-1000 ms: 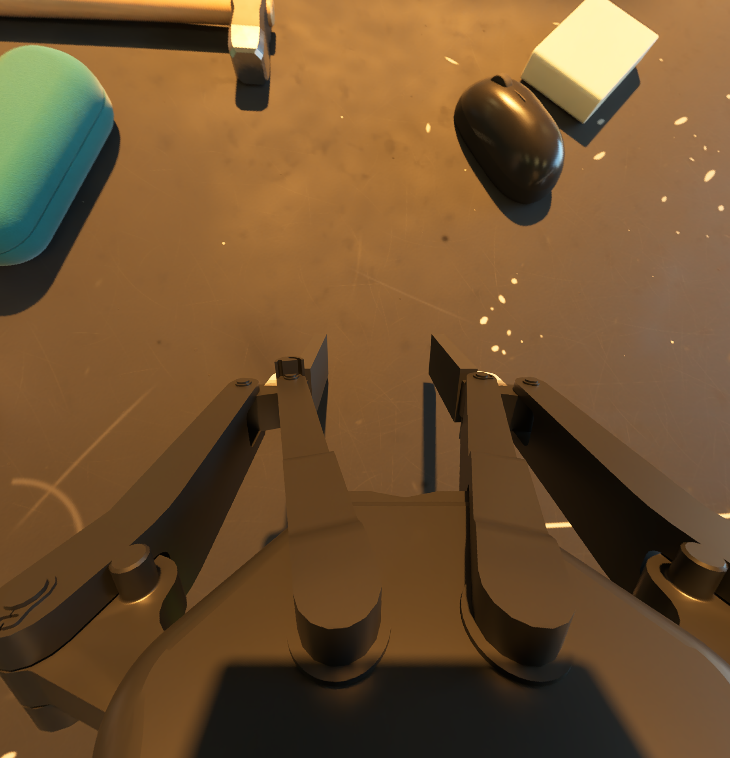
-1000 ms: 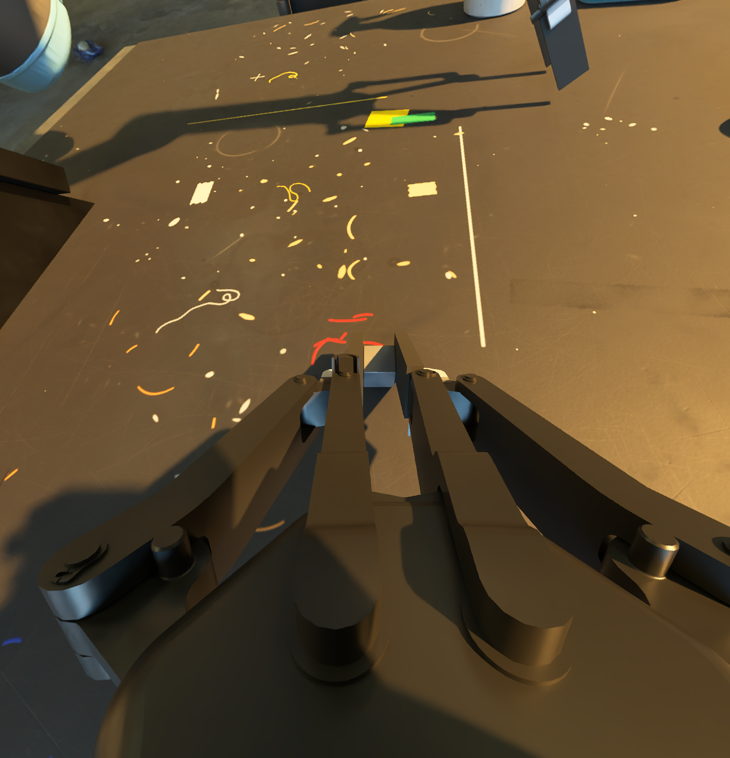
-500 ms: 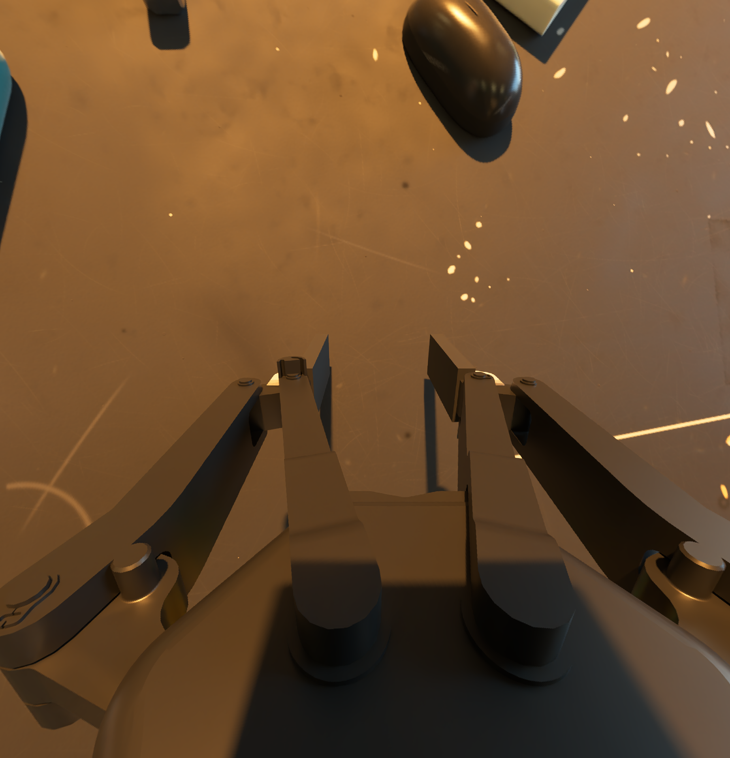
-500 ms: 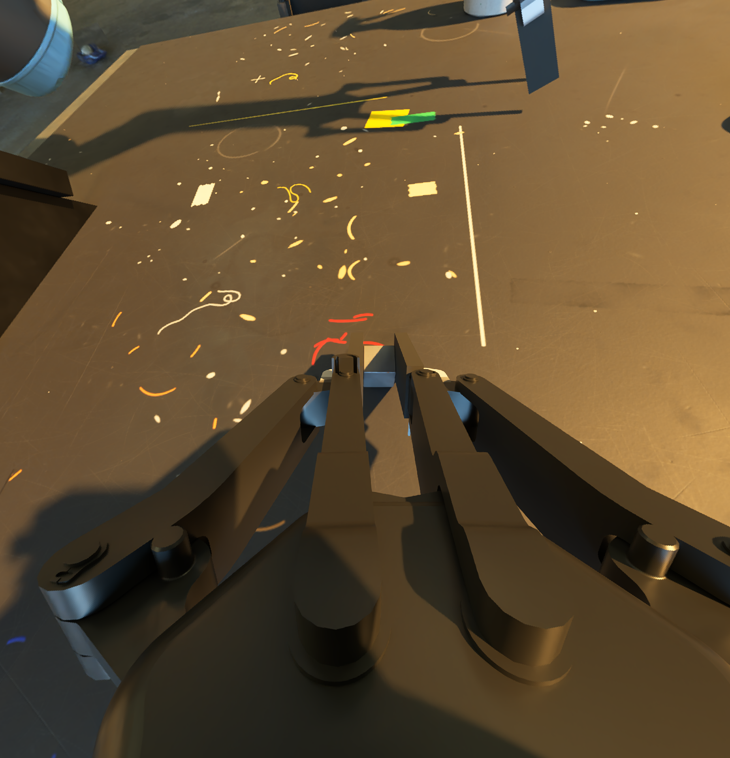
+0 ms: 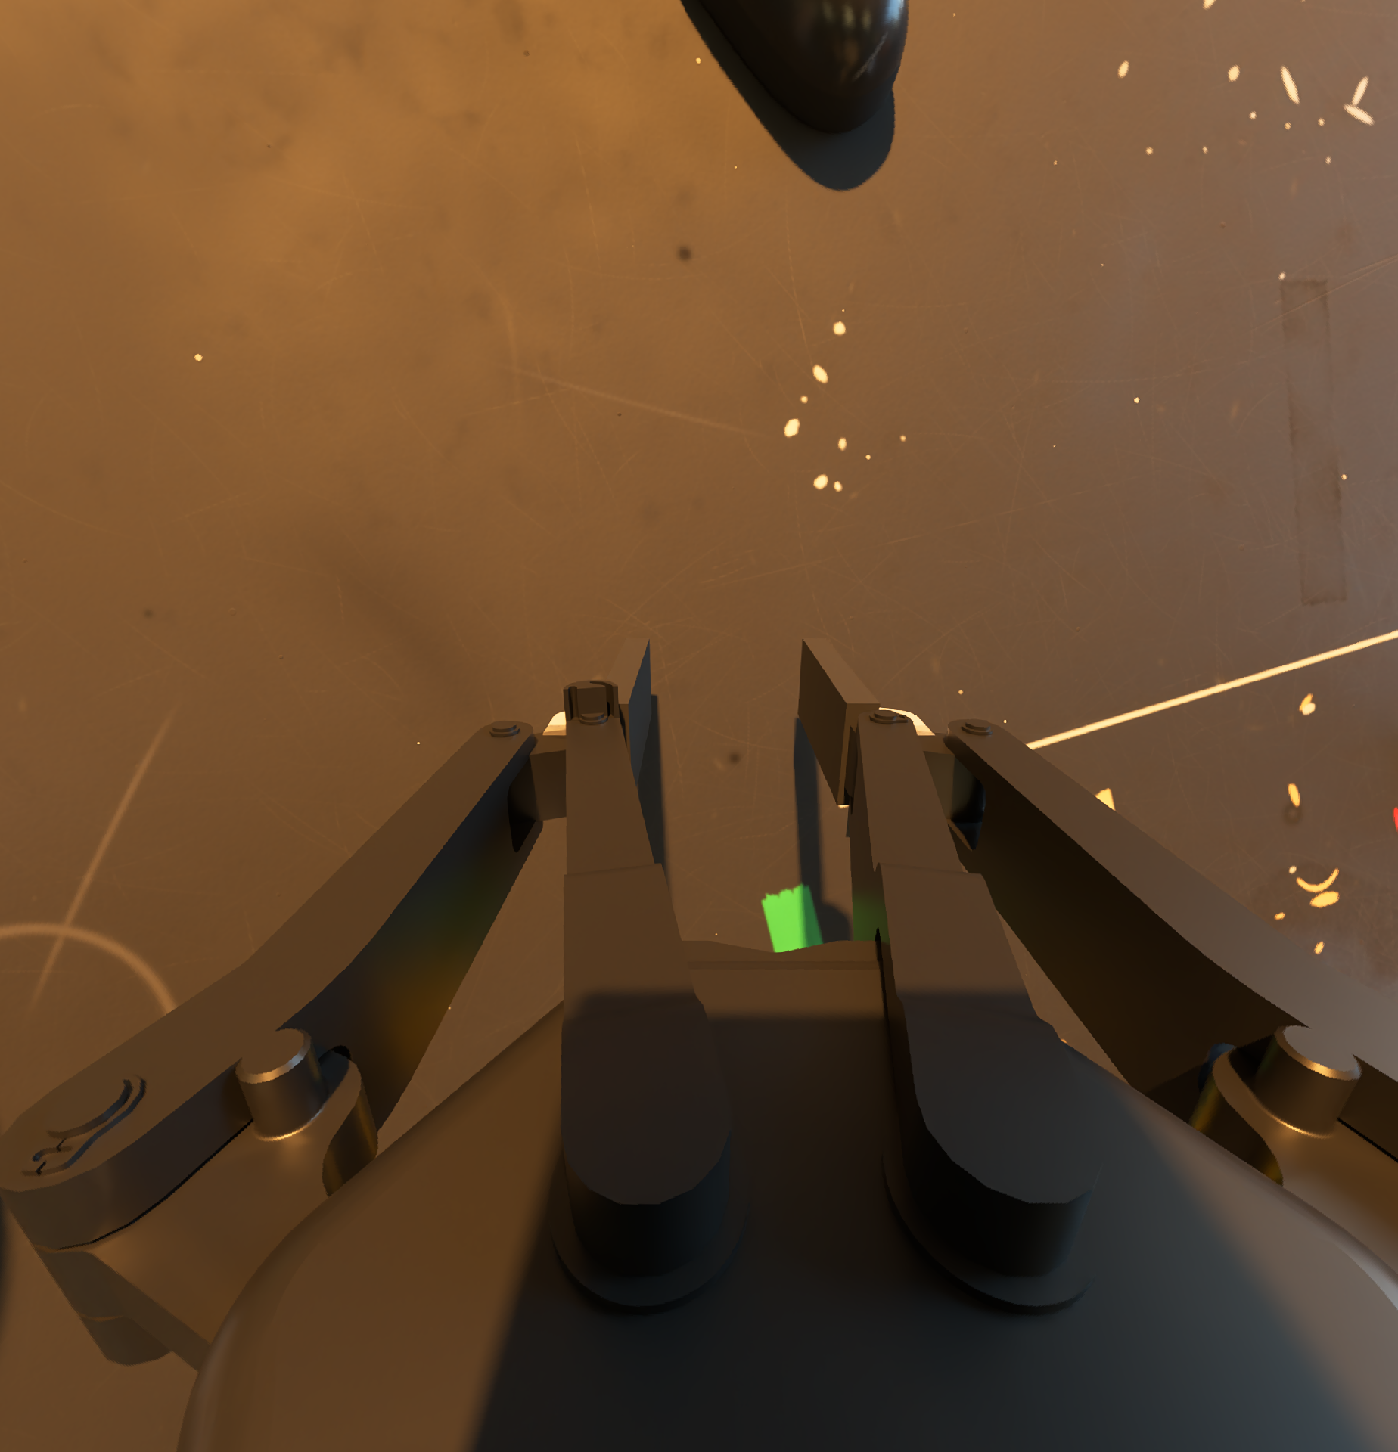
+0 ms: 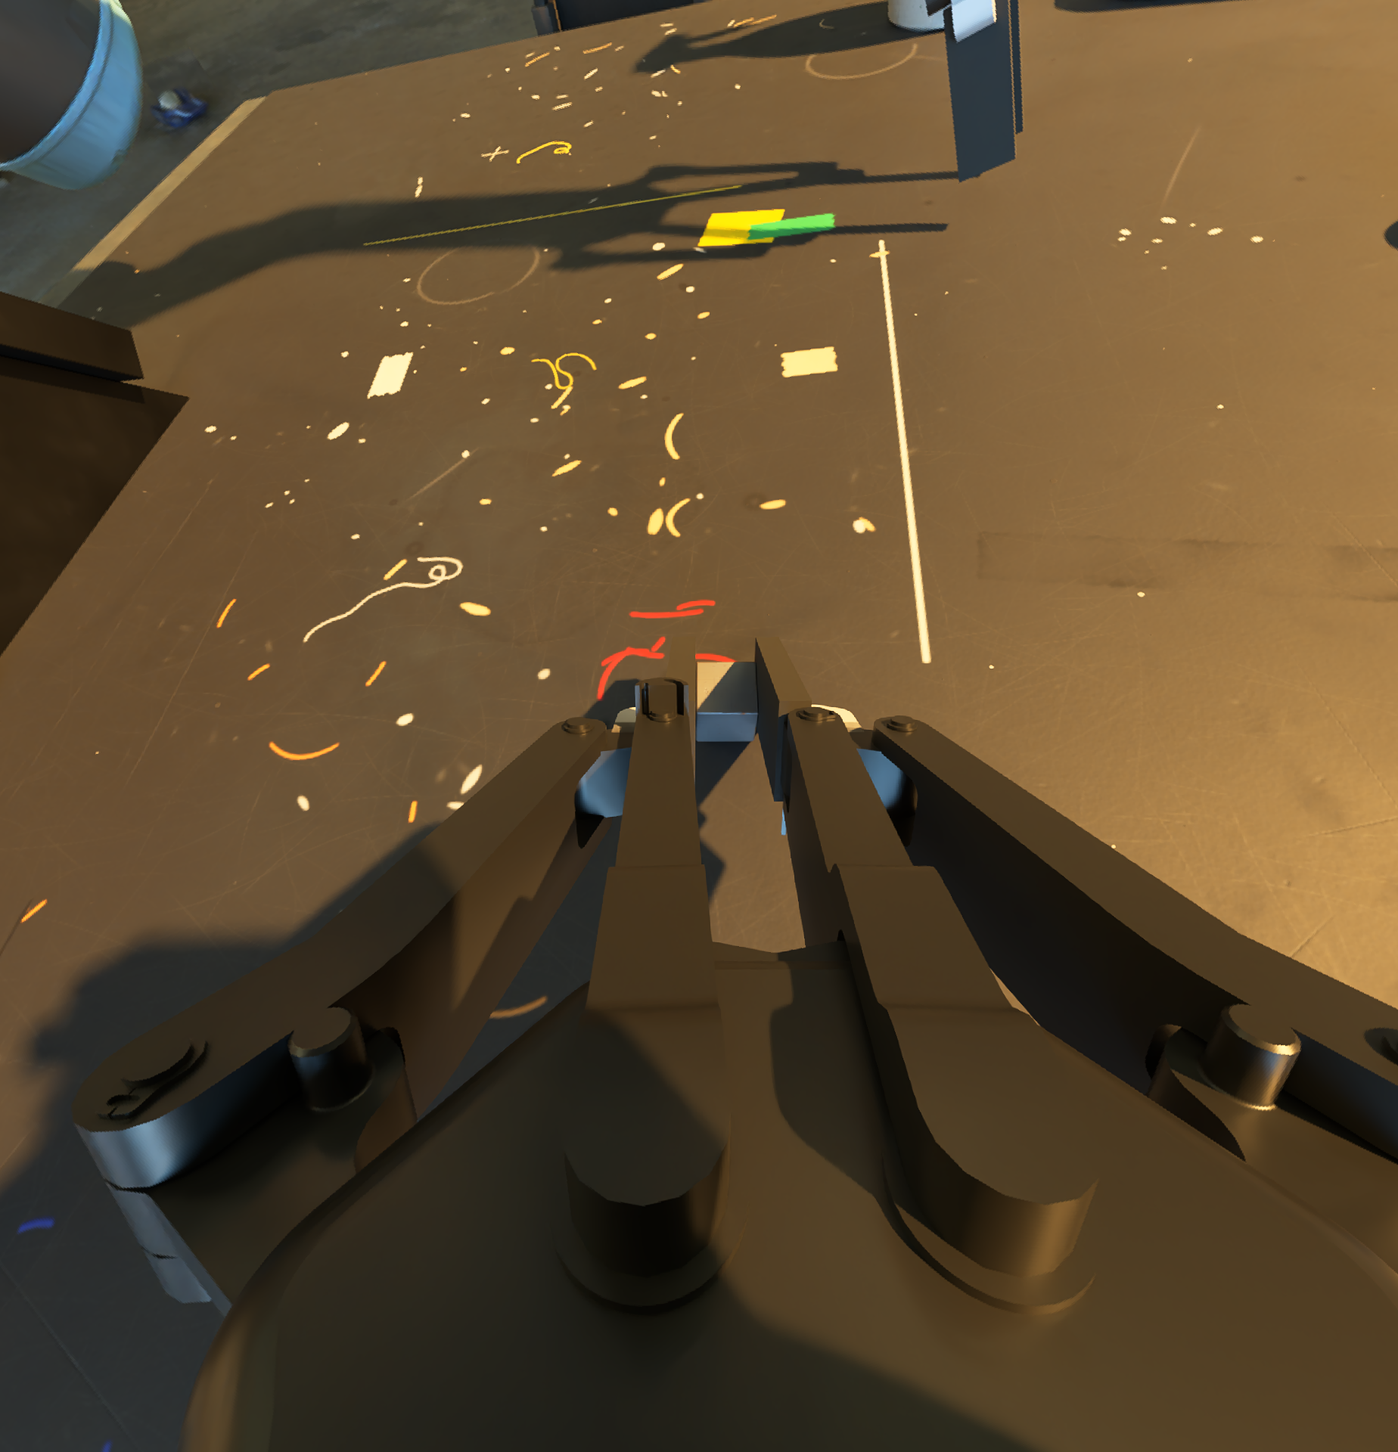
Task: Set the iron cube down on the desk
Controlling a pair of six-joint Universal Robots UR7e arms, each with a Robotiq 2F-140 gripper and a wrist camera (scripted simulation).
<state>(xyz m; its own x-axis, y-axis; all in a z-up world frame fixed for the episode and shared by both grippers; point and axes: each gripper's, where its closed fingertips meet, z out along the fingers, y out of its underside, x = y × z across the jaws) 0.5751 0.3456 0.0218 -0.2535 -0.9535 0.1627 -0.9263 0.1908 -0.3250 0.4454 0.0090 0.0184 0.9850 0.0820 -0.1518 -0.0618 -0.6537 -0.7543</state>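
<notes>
In the right wrist view my right gripper (image 6: pixel 726 683) is shut on the iron cube (image 6: pixel 726 698), a small grey metal block pinched between its fingertips, close above the brown desk (image 6: pixel 1152 707). Whether the cube touches the desk is hidden by the fingers. In the left wrist view my left gripper (image 5: pixel 723 691) is open and empty above the bare desk (image 5: pixel 366 471). The tips of the left gripper's fingers (image 6: pixel 983 94) also show far off at the top of the right wrist view.
A black computer mouse (image 5: pixel 806 55) lies ahead of the left gripper. A green and yellow tape patch (image 6: pixel 759 228) and a white line (image 6: pixel 904 456) mark the desk. A dark box (image 6: pixel 43 471) stands at the left; the desk's edge (image 6: pixel 169 181) and a pale blue bin (image 6: pixel 75 102) lie beyond.
The left gripper has moved back and to the right; the mouse slid up to the top edge of its view, and the white block, green case and hammer slid up and out of it. The right gripper and cube have stayed still.
</notes>
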